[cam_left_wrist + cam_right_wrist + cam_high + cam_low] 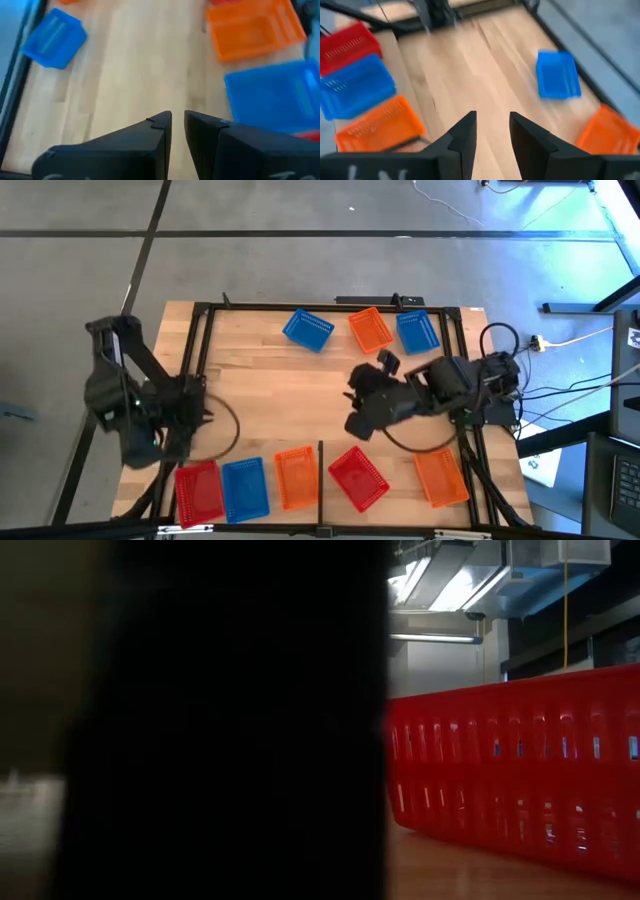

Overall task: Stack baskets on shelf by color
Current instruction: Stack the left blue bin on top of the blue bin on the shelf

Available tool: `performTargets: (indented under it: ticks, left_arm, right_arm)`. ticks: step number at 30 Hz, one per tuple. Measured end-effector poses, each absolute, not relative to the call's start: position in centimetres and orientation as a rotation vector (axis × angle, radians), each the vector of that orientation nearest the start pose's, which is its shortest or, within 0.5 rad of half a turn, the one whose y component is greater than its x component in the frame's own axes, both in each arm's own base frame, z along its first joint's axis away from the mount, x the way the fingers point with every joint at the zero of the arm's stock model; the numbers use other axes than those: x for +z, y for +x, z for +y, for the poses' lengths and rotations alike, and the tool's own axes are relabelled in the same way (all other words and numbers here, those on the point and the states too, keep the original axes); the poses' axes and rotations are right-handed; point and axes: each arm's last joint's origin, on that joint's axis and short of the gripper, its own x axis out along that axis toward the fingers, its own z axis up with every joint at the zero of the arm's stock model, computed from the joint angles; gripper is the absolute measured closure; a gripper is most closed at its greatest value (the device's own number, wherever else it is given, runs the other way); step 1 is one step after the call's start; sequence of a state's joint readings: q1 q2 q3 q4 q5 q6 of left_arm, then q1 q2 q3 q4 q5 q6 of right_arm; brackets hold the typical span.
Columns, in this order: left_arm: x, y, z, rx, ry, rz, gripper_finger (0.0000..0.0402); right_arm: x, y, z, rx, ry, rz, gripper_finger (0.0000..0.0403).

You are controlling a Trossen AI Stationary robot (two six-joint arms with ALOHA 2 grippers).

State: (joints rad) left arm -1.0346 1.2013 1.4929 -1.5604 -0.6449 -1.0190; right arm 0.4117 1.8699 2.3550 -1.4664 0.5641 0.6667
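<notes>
Your right gripper (356, 412) hovers mid-table, fingers spread and empty. The red rectangular plastic lattice basket (358, 477) lies just ahead of and below it, long axis skewed to the table edge. Left gripper (178, 131), narrowly parted and empty, sits farther off.

The desk (330, 395) is made of pale wooden planks with a smooth, matt finish, edged by a black metal frame (196, 345). The baskets, such as the red basket (520, 780), are formed of glossy, slightly translucent plastic lattice. The right gripper (491, 132) is seen in matt black plastic.
</notes>
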Motion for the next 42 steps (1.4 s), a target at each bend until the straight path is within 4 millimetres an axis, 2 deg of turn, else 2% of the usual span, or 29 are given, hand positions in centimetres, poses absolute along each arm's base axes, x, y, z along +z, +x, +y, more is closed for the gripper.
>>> performTargets:
  ticks: [4,8,14,19,22,25,28,32,36,42]
  left_arm:
    - [39.8,10.8,-11.6,0.232,-0.036,0.772,0.0358]
    - [40.3,11.5,-9.7,0.361,-0.07,0.694,0.0358]
    - [40.4,13.2,-7.1,0.561,-0.148,0.683,0.0358]
    - [40.5,14.5,-5.0,0.695,-0.262,0.652,0.0358]
    - [40.8,15.5,-3.8,0.773,-0.365,0.583,0.0358]
    - [41.0,16.1,-2.5,0.835,-0.428,0.542,0.0358]
    - [41.0,16.4,-1.3,0.885,-0.481,0.546,0.0358]
    - [40.5,17.3,0.0,0.935,-0.532,0.583,0.0358]
    - [40.6,17.1,0.6,0.94,-0.574,0.595,0.0358]
    - [40.5,17.1,0.7,0.944,-0.583,0.598,0.0358]
  right_arm:
    - [44.7,31.8,9.6,-0.415,0.176,0.831,0.0286]
    - [44.9,32.6,5.5,-0.357,0.183,0.89,0.0286]
    - [44.9,33.8,-2.6,-0.177,0.236,0.915,0.0286]
    - [44.9,32.9,-10.2,-0.081,0.274,0.851,0.0286]
    - [44.1,32.2,-14.2,-0.082,0.335,0.829,0.0286]
    - [42.2,32.0,-17.2,-0.056,0.296,0.865,0.0286]
    - [39.4,32.5,-19.2,0.028,0.149,0.919,0.0286]
    - [35.9,33.2,-20.7,0.159,-0.073,0.952,0.0286]
    - [32.3,34.2,-21.4,0.245,-0.245,0.934,0.0286]
    - [27.6,35.3,-21.2,0.308,-0.43,0.927,0.0286]
